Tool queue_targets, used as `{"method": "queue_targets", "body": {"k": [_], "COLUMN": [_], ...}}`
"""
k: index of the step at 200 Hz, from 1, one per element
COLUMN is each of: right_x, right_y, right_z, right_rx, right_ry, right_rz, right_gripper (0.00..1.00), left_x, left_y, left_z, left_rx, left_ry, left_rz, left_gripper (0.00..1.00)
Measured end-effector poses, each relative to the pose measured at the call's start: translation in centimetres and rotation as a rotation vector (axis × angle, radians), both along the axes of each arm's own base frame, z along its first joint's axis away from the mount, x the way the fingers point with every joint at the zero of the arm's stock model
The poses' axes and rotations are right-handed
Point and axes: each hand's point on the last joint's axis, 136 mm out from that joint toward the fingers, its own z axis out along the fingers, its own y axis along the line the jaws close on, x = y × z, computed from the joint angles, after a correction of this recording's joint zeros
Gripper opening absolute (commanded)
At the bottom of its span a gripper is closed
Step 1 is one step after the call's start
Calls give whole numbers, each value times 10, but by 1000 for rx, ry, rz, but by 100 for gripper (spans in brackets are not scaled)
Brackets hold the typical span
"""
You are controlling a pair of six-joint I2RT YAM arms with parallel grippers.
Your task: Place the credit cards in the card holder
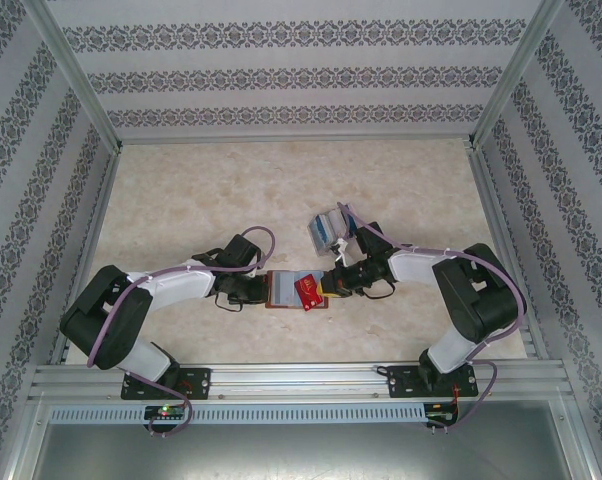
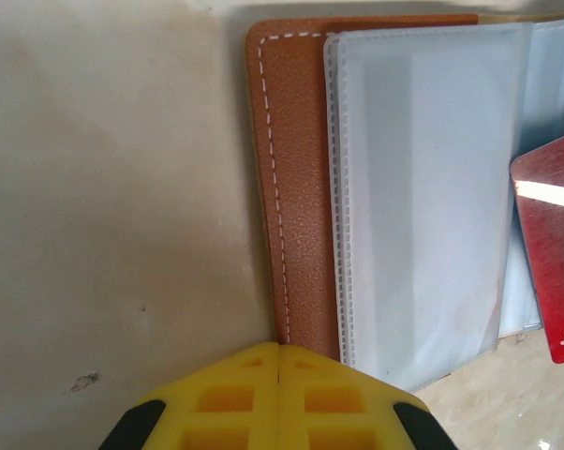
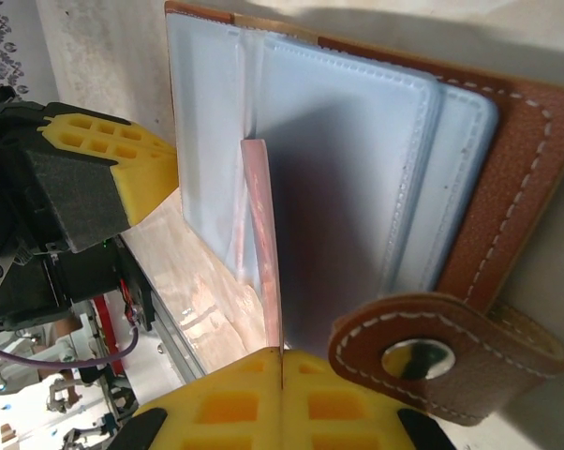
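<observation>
Nearest you, both arm bases sit at the front edge of the desk (image 1: 231, 190), and the two arms reach inward toward each other. Your left gripper (image 2: 279, 375) is closed with nothing between its yellow fingers. Its tip rests right at the stitched left edge of the card holder (image 1: 279, 290). Your right gripper (image 3: 280, 375) is closed on the red card (image 3: 261, 234), pinching its near end so that it runs edge-on away from the fingers in the right wrist view.

The card holder lies open and flat on the desk between the two grippers, not far in from the front edge. Its brown leather cover faces down and its pale, translucent pockets (image 2: 423, 187) face up. In the right wrist view you see several pocket leaves fanned one over another. The clasp tab (image 3: 423, 361), with its metal snap, lies just beside your right gripper's fingers. The red card reaches in over the pockets from the right side, and its far end lies close to a fold between two leaves. You cannot tell from these views whether that end has gone into a pocket or only rests on top.

Farther back, behind your right gripper and apart from the holder, the other credit cards (image 1: 328, 228) stand in a clear plastic box on the desk.
</observation>
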Motion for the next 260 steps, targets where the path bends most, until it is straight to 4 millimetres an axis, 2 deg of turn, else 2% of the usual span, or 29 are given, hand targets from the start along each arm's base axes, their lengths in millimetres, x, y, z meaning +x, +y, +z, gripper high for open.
{"method": "queue_targets", "body": {"k": [72,154,199,260], "right_x": [-5,5,11,4], "right_y": [5,7,8,13], "right_z": [-15,-19,-16,-9], "right_rx": [-20,-53,-80,-102], "right_ry": [66,87,66,50], "right_rz": [-5,-80,-124,-118], "right_gripper": [0,0,0,0], "left_x": [0,0,0,1], "left_y": [0,0,1,1], "left_z": [0,0,0,0], "left_rx": [1,1,4,6], "left_ry": [0,0,-2,-4], "left_rz": [0,0,1,3], "left_gripper": [0,0,0,0]}}
